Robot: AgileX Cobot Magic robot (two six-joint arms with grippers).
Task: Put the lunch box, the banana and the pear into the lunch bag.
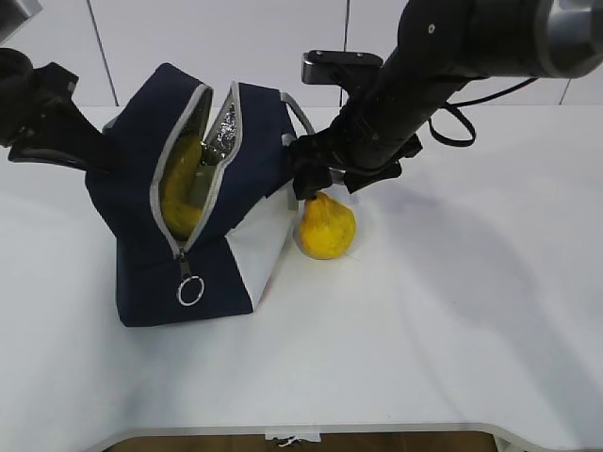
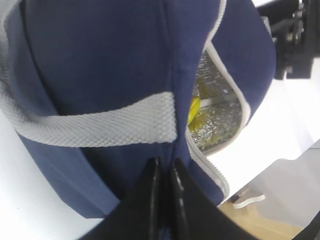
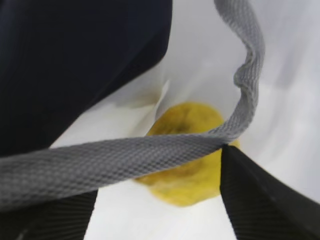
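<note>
The right end effector (image 1: 316, 184) hangs wide open over the pear (image 1: 326, 226) on the counter (image 1: 452, 311), beside the lunch bag (image 1: 132, 264). The left end effector (image 2: 164, 172) pinches bag fabric. Up close, the grey handle (image 3: 150, 155) crosses the open jaws and could get snagged.

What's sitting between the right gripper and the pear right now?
In the right wrist view, a grey webbing handle of the lunch bag crosses between the open right gripper and the pear below.
</note>
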